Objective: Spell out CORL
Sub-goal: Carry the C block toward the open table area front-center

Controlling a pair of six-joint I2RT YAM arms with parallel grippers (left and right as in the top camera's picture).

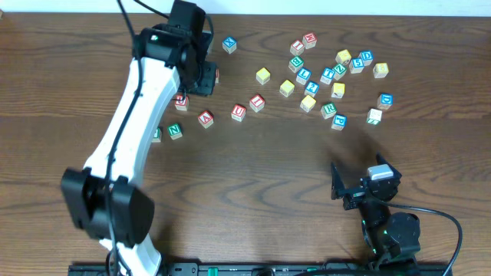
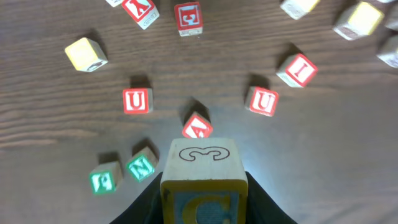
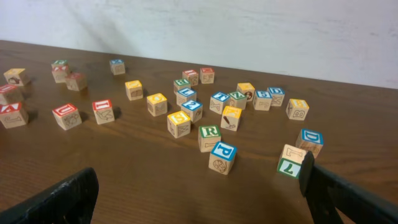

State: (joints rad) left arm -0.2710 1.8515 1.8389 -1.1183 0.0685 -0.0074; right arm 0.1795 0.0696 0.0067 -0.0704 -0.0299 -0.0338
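Over the brown wooden table, the left gripper's jaws pinch the yellow-faced wooden C cube; the right gripper's jaws stand spread.

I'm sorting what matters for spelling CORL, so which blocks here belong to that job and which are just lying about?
For the job: yellow C cube in the left jaws; green R cube. O and L too small to pick out.
Lying about: red U cubes, green N cube, blue P cube.
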